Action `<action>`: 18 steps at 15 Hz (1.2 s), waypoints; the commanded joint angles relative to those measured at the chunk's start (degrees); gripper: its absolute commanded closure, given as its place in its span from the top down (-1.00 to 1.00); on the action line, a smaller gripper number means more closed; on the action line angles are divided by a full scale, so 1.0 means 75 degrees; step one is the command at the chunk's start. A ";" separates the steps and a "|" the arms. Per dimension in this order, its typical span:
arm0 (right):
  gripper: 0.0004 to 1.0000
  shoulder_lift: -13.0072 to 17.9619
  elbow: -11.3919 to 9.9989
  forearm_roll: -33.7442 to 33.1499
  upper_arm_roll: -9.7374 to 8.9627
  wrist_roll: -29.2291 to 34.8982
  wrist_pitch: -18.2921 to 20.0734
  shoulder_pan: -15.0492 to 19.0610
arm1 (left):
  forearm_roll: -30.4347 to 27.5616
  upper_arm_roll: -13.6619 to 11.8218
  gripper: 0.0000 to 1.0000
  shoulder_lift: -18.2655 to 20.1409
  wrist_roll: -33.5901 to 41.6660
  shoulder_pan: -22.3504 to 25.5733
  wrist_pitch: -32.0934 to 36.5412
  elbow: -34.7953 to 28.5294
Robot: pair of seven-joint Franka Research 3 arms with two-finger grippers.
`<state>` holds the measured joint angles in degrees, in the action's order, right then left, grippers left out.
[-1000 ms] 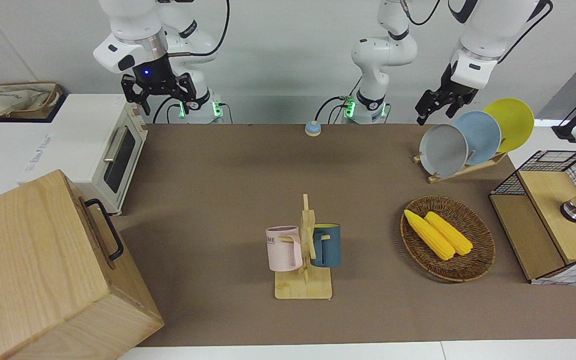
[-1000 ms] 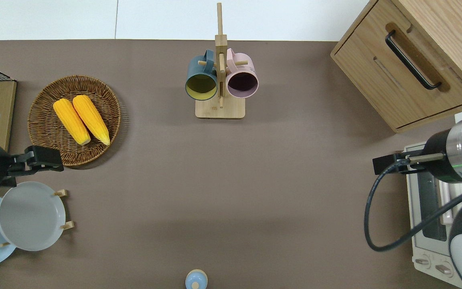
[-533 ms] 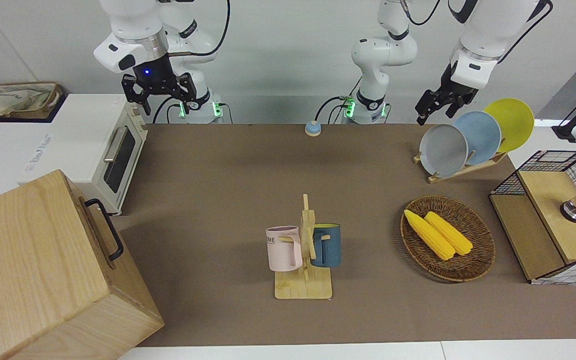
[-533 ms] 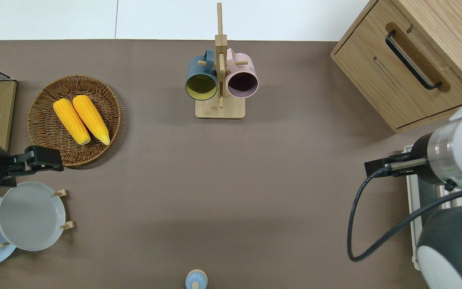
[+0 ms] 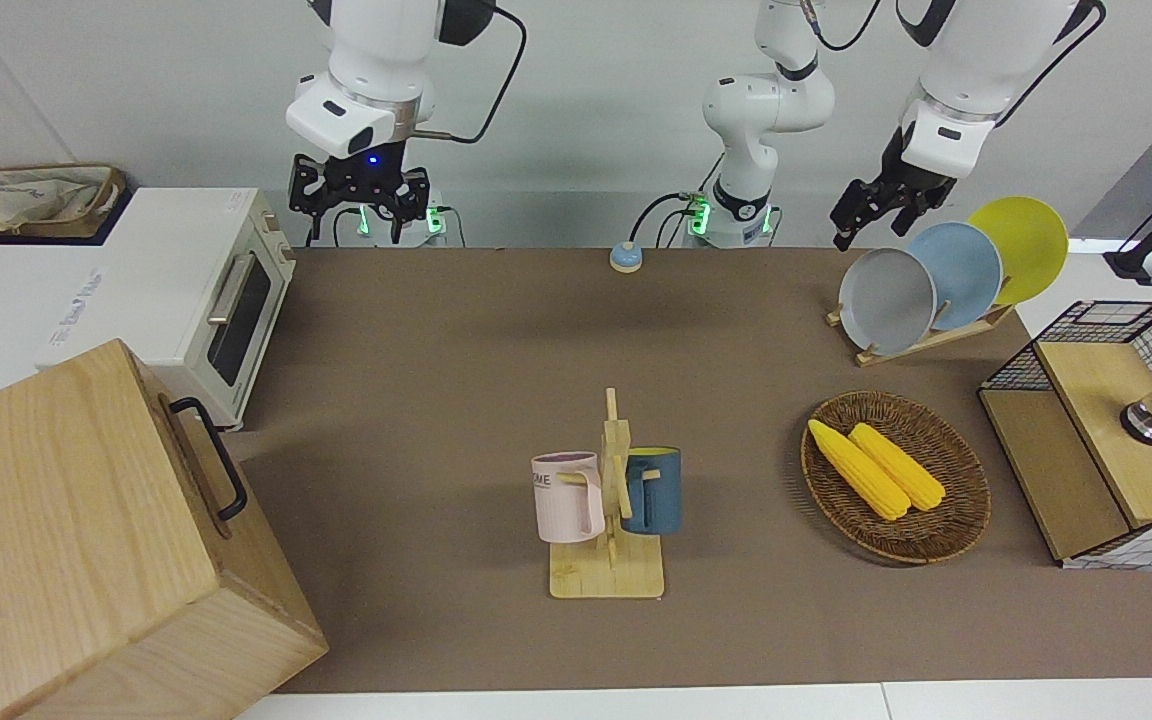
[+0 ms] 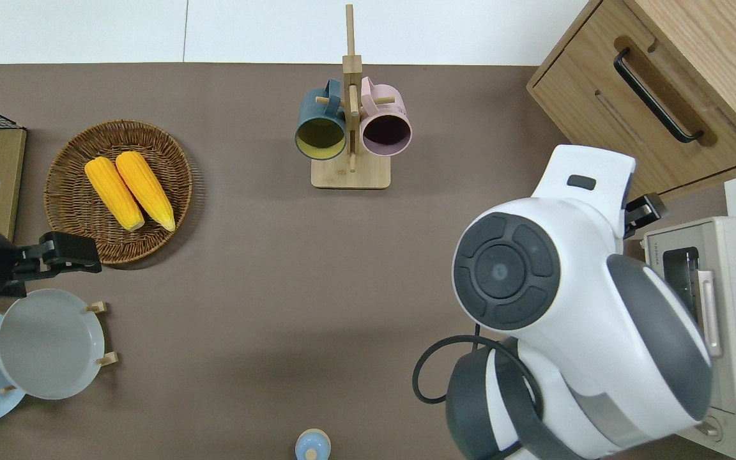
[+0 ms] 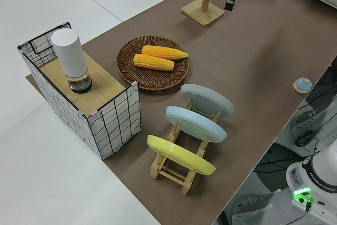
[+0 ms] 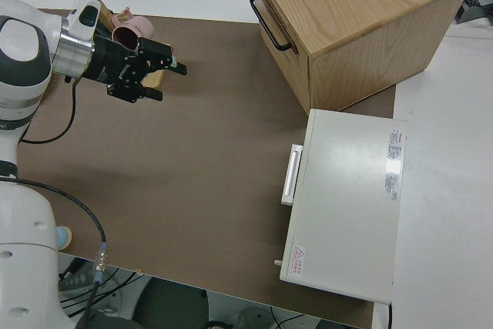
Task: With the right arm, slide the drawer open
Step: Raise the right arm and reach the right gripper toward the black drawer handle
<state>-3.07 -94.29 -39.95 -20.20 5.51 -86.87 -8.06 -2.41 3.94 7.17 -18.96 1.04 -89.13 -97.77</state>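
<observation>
My left arm is parked. My right arm (image 6: 572, 287) is folded high over the table, its rounded white shells and dark joint caps filling the overhead view, a black cable looping under it. Its silver wrist ring runs into the black right gripper (image 8: 168, 84), which hangs in the air over the bare brown table mat (image 6: 266, 268), a blue light glowing on its body. Its two fingers (image 8: 176, 68) are spread wide with nothing between them. Nearest my base, a small round blue button (image 5: 625, 257) sits at the mat's edge. At my right arm's end of the table stands the boxy white toaster oven (image 8: 347, 198), with smooth metal sides, a glass door and a pale bar handle. Farther from me than the oven is the big pale wooden box (image 8: 362, 13), with straight grain and square corners, turned at an angle to the table edge. The drawer (image 6: 636, 128) is the wide, shallow panel across that box's front; it sits flush and closed, thin seams around it. Its black metal bar handle (image 6: 655, 96) lies in a long rounded recess. My gripper is well apart from that handle. At mid-table, far from me, a wooden mug rack (image 6: 350, 115) carries a dark blue mug (image 6: 321, 131) and a pink mug (image 6: 386, 128).
</observation>
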 commanded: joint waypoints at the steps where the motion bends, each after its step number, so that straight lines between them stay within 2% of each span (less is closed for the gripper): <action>1: 0.97 -0.0223 -0.0398 -0.1429 -0.0177 0.0119 -0.0206 -0.0108 | -0.0007 -0.0033 0.99 0.0063 0.0068 -0.0009 0.0118 0.0028; 3: 0.96 -0.0259 -0.1066 -0.2310 -0.0201 0.0843 -0.0696 -0.0144 | -0.0007 -0.0033 0.99 0.0063 0.0068 -0.0009 0.0130 0.0028; 4: 0.96 -0.0305 -0.1231 -0.2697 -0.0201 0.0916 -0.0745 -0.0133 | -0.0007 -0.0033 0.99 0.0063 0.0068 0.0002 0.0118 0.0028; 5: 0.96 -0.0387 -0.1546 -0.3339 -0.0201 0.1114 -0.0873 -0.0133 | -0.0007 -0.0033 0.99 0.0063 0.0068 -0.0009 0.0130 0.0028; 7: 0.96 -0.0784 -0.1957 -0.4323 -0.0201 0.2141 -0.0909 -0.0133 | -0.0007 -0.0033 0.99 0.0063 0.0068 -0.0009 0.0130 0.0028; 8: 0.96 -0.0984 -0.2041 -0.4782 -0.0201 0.2519 -0.0909 -0.0121 | -0.0007 -0.0033 0.99 0.0063 0.0068 -0.0009 0.0130 0.0028; 11: 0.95 -0.1359 -0.2042 -0.5733 -0.0155 0.3060 -0.0909 0.0031 | -0.0007 -0.0033 0.99 0.0063 0.0068 -0.0009 0.0118 0.0028; 15: 0.94 -0.1618 -0.2042 -0.6765 -0.0049 0.3155 -0.1037 0.0183 | -0.0007 -0.0033 0.99 0.0063 0.0068 -0.0009 0.0118 0.0028; 18: 0.92 -0.1665 -0.1995 -0.7456 0.0394 0.3202 -0.1528 0.0195 | -0.0007 -0.0033 0.99 0.0063 0.0068 -0.0009 0.0130 0.0028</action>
<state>-15.10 -109.29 -91.05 -18.83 27.92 -94.90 -7.74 -2.41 3.94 7.17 -18.96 1.04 -89.13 -97.77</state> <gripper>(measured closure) 0.035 0.004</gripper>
